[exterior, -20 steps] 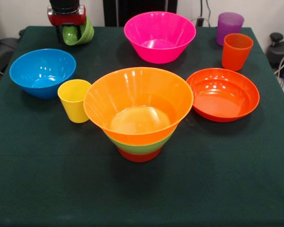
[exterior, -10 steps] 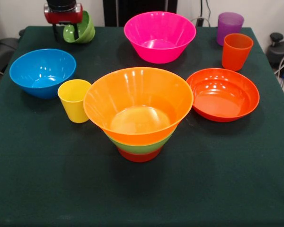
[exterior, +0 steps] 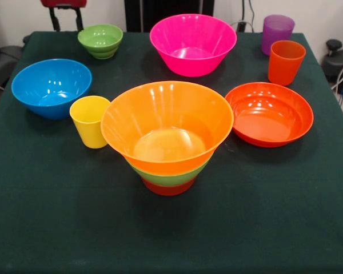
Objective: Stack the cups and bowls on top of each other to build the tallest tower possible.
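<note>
Claw [exterior: 65, 20]: you see only two dark fingers hanging under its red body at the top edge, spread apart with nothing between them, up and off to the side of the small green bowl [exterior: 100, 40].
Small green bowl: it sits upright on the counter [exterior: 57, 228] near the far edge, mouth up, apart from the blue bowl [exterior: 51, 87] and the pink bowl [exterior: 193, 44].
Tower [exterior: 167, 134]: mid-counter, a red-orange base, a green bowl in it, and the large yellow-orange bowl on top, all mouth up with the axis upright.
Step in hand: judging by the layout, you want the small green bowl regripped and carried into the yellow-orange bowl.
Doing it well: pinch one wall of the rim squarely so the bowl hangs level, lift clear of the yellow cup [exterior: 89, 121] that stands just beside the tower, and lower it centred.
Risk: the tower rests on a narrow base, so an off-centre drop could tip it.
Others: the orange cup [exterior: 285, 61], purple cup [exterior: 277, 31] and shallow orange bowl [exterior: 269, 113] wait to one side.
</note>
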